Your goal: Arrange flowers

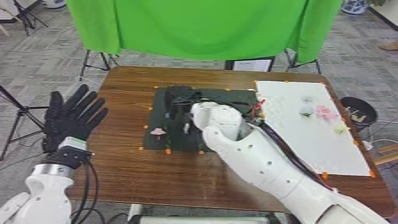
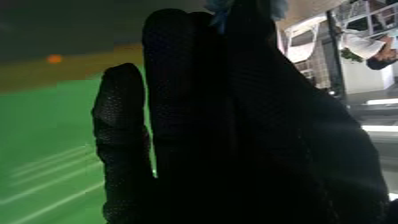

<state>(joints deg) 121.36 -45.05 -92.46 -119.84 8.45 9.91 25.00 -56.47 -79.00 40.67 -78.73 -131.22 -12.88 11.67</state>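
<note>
Over the dark mat (image 1: pixel 156 112), the right hand (image 1: pixel 184 97) is pinching what looks like a blue flower (image 2: pixel 218 9); the left hand (image 1: pixel 67 125) is spreading its fingers.

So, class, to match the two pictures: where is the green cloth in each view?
Head view: the green cloth hangs beyond the table's far edge.
Right wrist view: it shows beside the right robot hand, past a brown strip of table.
Shared landmark: that brown table, between dark mat and cloth.
</note>
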